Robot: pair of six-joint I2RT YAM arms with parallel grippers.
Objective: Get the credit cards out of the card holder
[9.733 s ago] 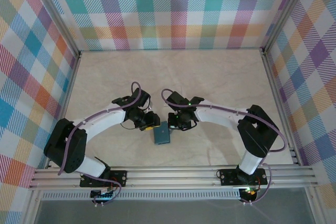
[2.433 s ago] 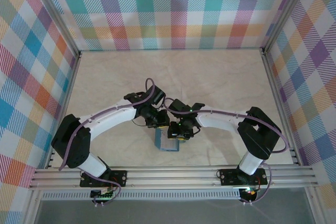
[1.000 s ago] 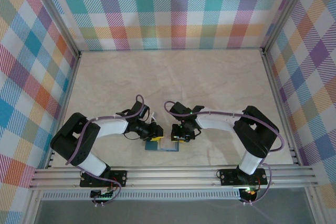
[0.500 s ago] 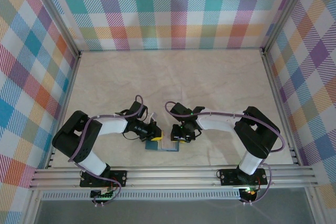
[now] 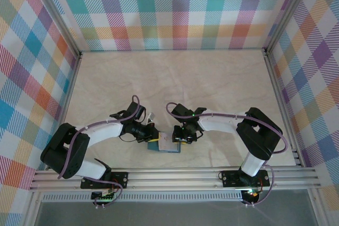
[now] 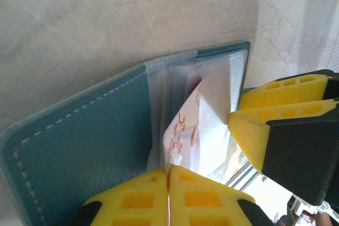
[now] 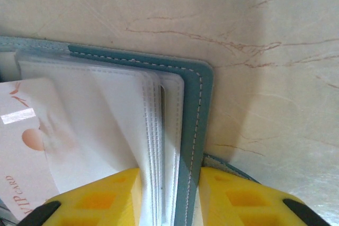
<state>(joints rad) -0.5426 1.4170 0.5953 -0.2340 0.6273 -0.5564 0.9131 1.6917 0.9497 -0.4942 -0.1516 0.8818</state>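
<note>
Pastel plaid fabric walls (image 5: pixel 175 9) enclose a cream, marble-veined bench (image 5: pixel 212 83); the two white-and-black arms bend inward above its near edge and meet over the task's thing. That is a flat teal-blue bifold card holder (image 5: pixel 153 145) with pale stitching, lying opened on the bench, its covers spread flat (image 6: pixel 85 130); a stack of clear, stitched plastic sleeves (image 7: pixel 106 109) fans up from its spine. A whitish credit card (image 6: pixel 188 130) printed with a pinkish blossom pattern sticks partly out of the sleeves on the holder's right half; the words "VIP CARD" read along its lower corner (image 7: pixel 21 146), beside a small silvery strip. The left pincer (image 6: pixel 168 194), with yellow fingers, is closed tight on that card's free edge; the right pincer (image 7: pixel 169 194), also yellow, straddles the holder's right cover together with the sleeve edges, one finger on either side.
</note>
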